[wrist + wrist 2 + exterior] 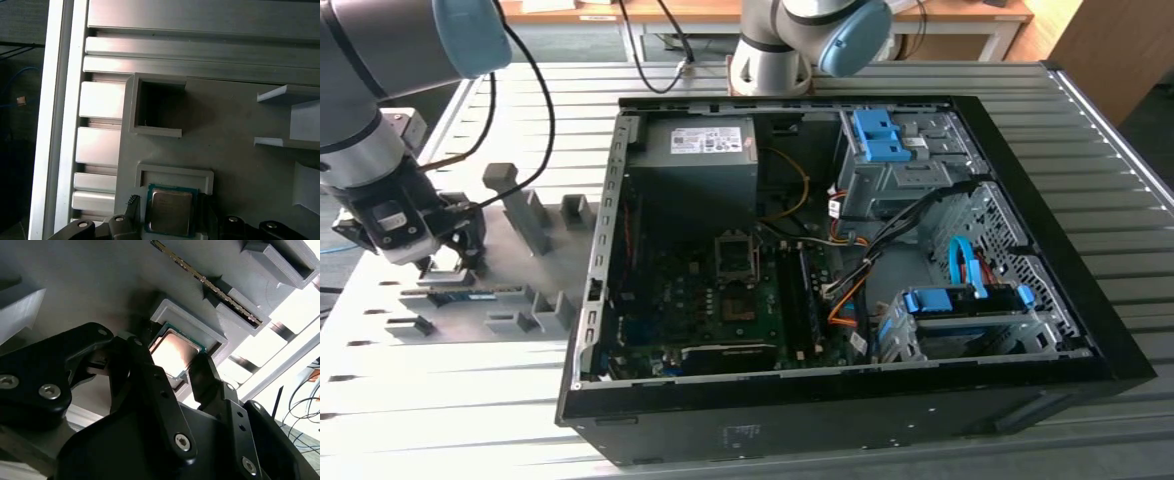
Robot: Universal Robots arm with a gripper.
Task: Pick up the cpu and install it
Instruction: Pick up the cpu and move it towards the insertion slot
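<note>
The cpu [172, 351], a small square chip with a shiny metal top and green rim, lies in a shallow grey pocket of the parts holder [240, 125]. My gripper [173, 366] straddles it, with one black finger [142, 357] beside each of two opposite edges, but it is not yet shut on the cpu [170, 210]. In the exterior view the gripper [447, 255] hangs low over the grey holder [520, 300], at the exterior view's left of the open computer case [854, 400]. The dark socket frame [736, 258] sits on the motherboard inside the case.
A memory stick [210, 282] lies in a slot of the holder near the cpu pocket. An empty square pocket [157, 107] is beside it. Upright grey posts [520, 205] stand on the holder. Inside the case are a power supply [694, 150], cables and blue drive brackets [961, 300].
</note>
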